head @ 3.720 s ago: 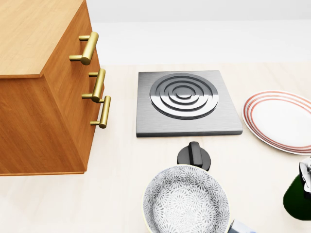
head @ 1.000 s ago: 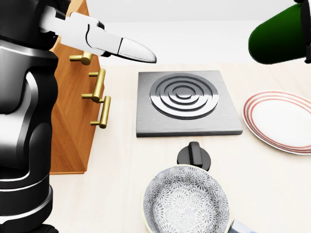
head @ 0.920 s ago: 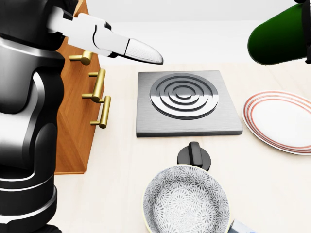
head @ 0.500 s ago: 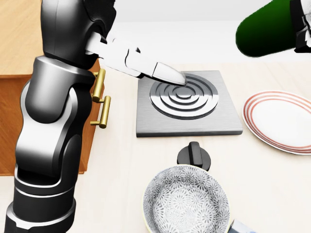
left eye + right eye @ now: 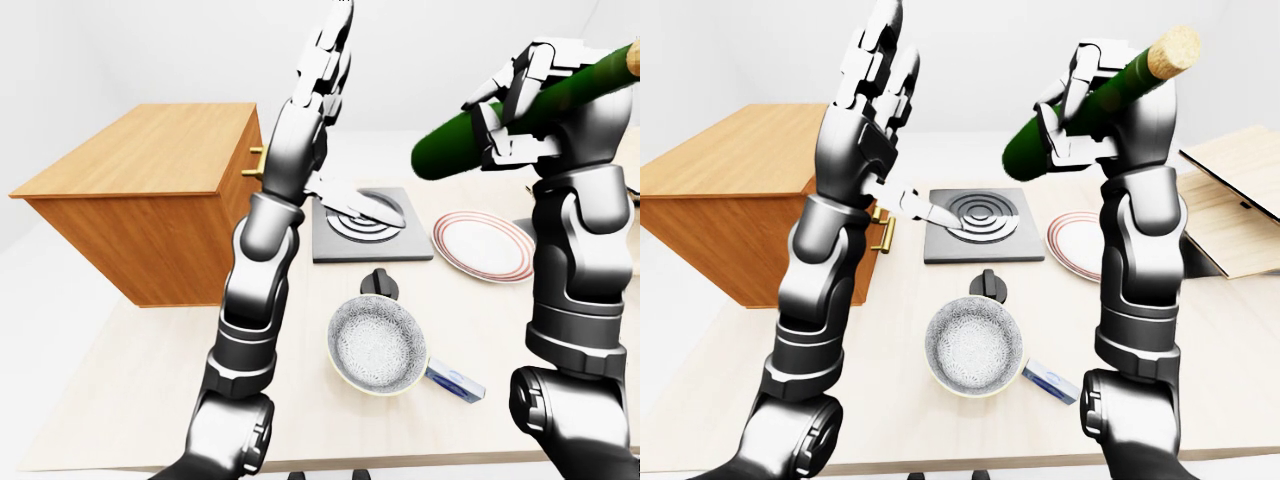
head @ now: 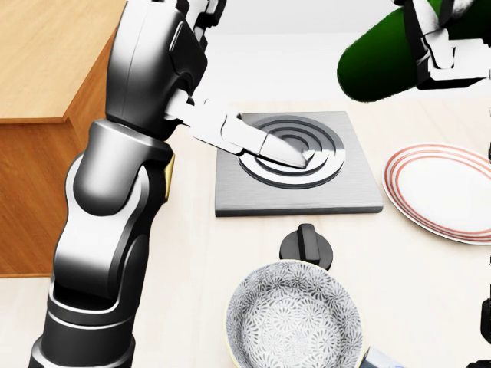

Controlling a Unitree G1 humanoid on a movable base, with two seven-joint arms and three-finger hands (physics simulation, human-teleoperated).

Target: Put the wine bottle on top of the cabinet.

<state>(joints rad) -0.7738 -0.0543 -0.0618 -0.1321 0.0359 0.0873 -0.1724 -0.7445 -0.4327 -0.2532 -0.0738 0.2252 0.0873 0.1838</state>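
Right hand (image 5: 1080, 105) is raised high, fingers wrapped round the one wine bottle (image 5: 1095, 100), which tilts, cork end up toward the right-eye view's right, above the table (image 5: 890, 400). Left hand (image 5: 875, 70) is up too, fingers spread, gripping nothing. One cabinet (image 5: 730, 190) at left; one hotplate (image 5: 975, 225), one knob (image 5: 987, 285), one bowl (image 5: 973, 345), one plate (image 5: 1072, 243).

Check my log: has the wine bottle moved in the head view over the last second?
Yes. The wine bottle shifted left, toward the burner plate, held in the right hand.
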